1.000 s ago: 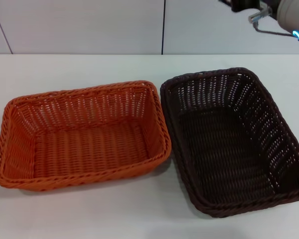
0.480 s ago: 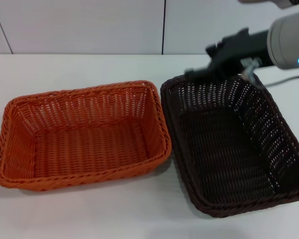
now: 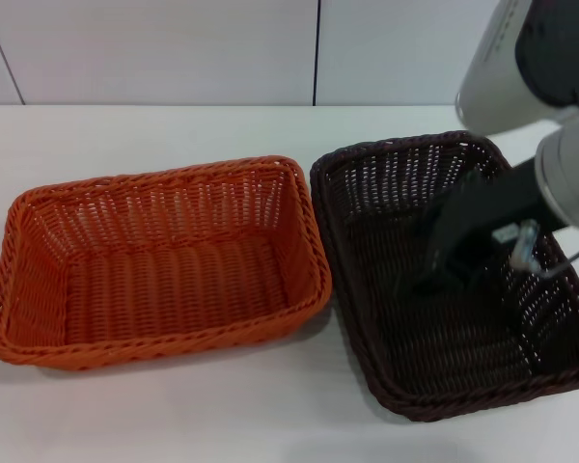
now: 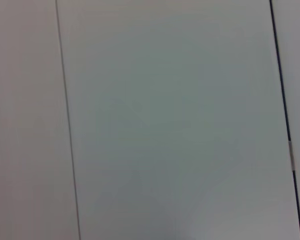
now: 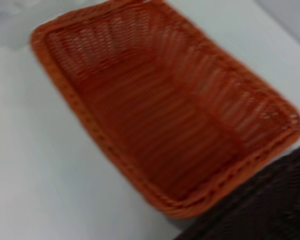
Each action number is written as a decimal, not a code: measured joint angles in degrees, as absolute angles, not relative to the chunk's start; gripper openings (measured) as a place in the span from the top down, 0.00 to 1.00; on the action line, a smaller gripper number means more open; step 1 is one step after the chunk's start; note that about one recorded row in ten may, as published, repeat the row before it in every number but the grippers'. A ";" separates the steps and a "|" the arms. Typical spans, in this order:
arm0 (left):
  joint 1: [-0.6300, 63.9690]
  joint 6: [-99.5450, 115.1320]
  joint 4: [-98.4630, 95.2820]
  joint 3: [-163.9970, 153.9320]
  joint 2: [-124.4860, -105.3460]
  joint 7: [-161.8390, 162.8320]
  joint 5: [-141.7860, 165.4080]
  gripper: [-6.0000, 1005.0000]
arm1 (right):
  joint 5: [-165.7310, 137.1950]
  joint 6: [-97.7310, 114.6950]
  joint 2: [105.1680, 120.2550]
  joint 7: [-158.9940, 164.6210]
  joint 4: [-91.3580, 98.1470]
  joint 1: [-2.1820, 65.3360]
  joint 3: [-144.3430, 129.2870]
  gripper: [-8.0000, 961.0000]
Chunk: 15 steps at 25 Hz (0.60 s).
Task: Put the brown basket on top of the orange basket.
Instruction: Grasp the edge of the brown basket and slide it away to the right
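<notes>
The brown basket [image 3: 434, 318] sits on the white table at the right in the head view, empty. The orange basket [image 3: 154, 265] sits right beside it on the left, rims almost touching. My right gripper [image 3: 434, 275] is above the brown basket, over its middle, coming in from the right. The right wrist view shows the orange basket [image 5: 160, 105] and a corner of the brown basket [image 5: 260, 205]. My left gripper is out of view.
The white table [image 3: 174, 135] runs behind and in front of both baskets. A white panelled wall [image 3: 174, 48] stands behind the table. The left wrist view shows only white panels [image 4: 165, 120].
My right arm has swung down from the top right corner, passed over the brown basket's far rim, and now moves above the basket's middle. The baskets have not moved.
</notes>
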State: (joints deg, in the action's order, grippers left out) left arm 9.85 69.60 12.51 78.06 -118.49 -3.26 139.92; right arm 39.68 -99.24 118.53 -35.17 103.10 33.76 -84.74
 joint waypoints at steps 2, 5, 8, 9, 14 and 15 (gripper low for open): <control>9.69 69.76 12.49 78.26 -118.53 -3.31 139.92 0.21 | 41.42 -100.53 118.62 -36.07 102.92 33.48 -85.44 0.31; 9.54 69.87 12.48 78.29 -118.54 -3.39 139.91 0.21 | 44.63 -102.63 118.65 -37.42 103.82 32.16 -86.84 0.31; 9.41 69.68 12.47 78.34 -118.60 -4.61 139.87 0.21 | 45.73 -104.41 118.36 -39.03 105.02 30.87 -87.08 0.31; 9.42 69.58 12.48 78.36 -118.65 -5.06 139.76 0.21 | 45.85 -105.05 118.23 -39.55 105.13 30.60 -86.99 0.31; 9.48 69.42 12.48 78.41 -118.77 -5.43 138.87 0.21 | 46.91 -107.09 116.04 -40.77 106.41 28.71 -89.83 0.31; 9.48 69.42 12.48 78.41 -118.77 -5.43 138.87 0.21 | 46.91 -107.09 116.04 -40.77 106.41 28.71 -89.83 0.31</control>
State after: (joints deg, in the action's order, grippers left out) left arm 9.48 69.42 12.48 78.41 -118.77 -5.43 138.87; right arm 46.91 -107.09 116.04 -40.77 106.41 28.71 -89.83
